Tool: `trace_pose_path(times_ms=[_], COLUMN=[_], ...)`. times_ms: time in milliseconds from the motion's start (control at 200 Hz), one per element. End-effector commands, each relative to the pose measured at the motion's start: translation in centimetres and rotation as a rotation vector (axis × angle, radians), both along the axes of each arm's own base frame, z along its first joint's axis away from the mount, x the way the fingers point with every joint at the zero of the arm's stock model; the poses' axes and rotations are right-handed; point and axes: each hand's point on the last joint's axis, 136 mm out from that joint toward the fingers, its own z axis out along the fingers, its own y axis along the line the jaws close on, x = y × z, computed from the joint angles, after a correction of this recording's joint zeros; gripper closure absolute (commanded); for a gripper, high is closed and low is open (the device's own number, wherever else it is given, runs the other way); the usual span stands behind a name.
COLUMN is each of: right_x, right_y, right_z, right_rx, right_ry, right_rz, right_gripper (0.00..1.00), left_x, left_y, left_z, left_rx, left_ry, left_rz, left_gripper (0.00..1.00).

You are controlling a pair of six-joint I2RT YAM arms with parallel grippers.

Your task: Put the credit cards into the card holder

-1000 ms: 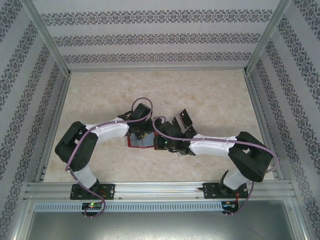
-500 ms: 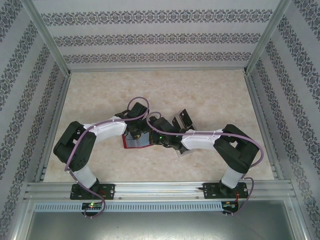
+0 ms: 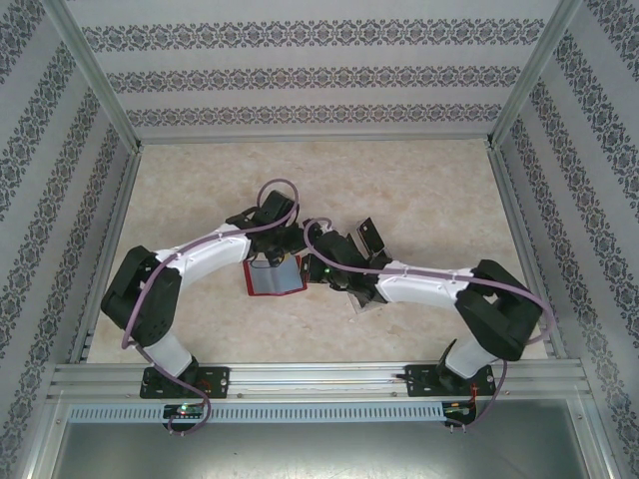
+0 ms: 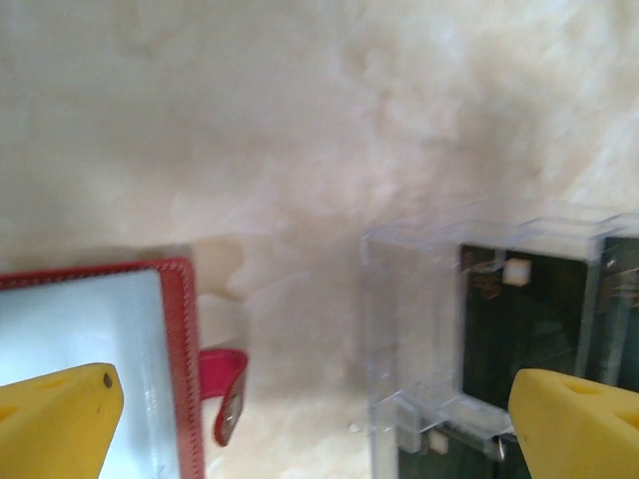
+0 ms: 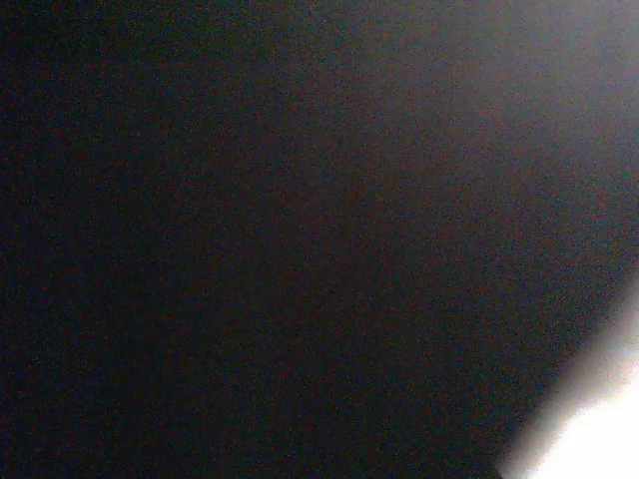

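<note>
- card holder (image 3: 274, 278) lies open mid-table, no card visibly in pockets; task looks barely begun
- credit cards (image 4: 519, 324) in clear tray (image 4: 399, 319) just beside it
- L gripper (image 4: 315, 409) fingers spread, empty; R gripper (image 3: 318, 261): can't tell

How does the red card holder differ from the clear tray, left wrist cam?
Material: the card holder is opaque red with a pale grey inner face; the tray is see-through plastic.
Shape: the card holder lies flat and thin, a snap tab sticking out of its side; the tray has raised walls.
Contents: the tray holds dark cards; the card holder's visible face looks bare.
Shared: both rest on the table, apart.
</note>
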Motion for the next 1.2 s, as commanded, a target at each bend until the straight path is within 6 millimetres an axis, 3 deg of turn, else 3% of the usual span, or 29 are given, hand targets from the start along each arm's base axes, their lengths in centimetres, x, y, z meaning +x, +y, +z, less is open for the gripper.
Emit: trace_pose_path(times_ms=[0, 215, 370, 505, 630, 929, 1194], right_x=[-3.6, -3.4, -2.8, -1.9, -0.9, 0.0, -0.3], right_y=[0.9, 1.9, 4.2, 6.0, 6.5, 4.4, 2.4], right_z=[0.0, 1.0, 0.0, -1.3, -3.2, -8.3, -10.0], right_rx=[-0.002, -0.005, -0.012, -0.023, -0.042, -0.091, -0.111], right_ry=[0.022, 0.012, 0.039, 0.061, 0.088, 0.175, 0.202], right_rz=[0.117, 0.157, 0.204, 0.234, 0.227, 0.163, 0.123], right_gripper=[0.98, 0.89, 0.87, 0.88, 0.89, 0.9, 0.91], left_x=[3.7, 3.6, 1.8, 0.4, -0.3, -1.6, -3.1], left_y=[0.1, 6.8, 9.4, 9.1, 8.2, 8.3, 9.9], left_z=[7.3, 7.0, 5.7, 4.5, 2.9, -2.1, -4.7], left_rx=[-0.1, -0.059, -0.09, -0.162, -0.228, -0.236, -0.147], left_ry=[-0.197, -0.173, -0.151, -0.141, -0.117, -0.036, -0.005], left_rz=[0.06, 0.183, 0.191, 0.155, 0.135, 0.161, 0.19], left_gripper=[0.0, 0.0, 0.0, 0.0, 0.0, 0.0, 0.0])
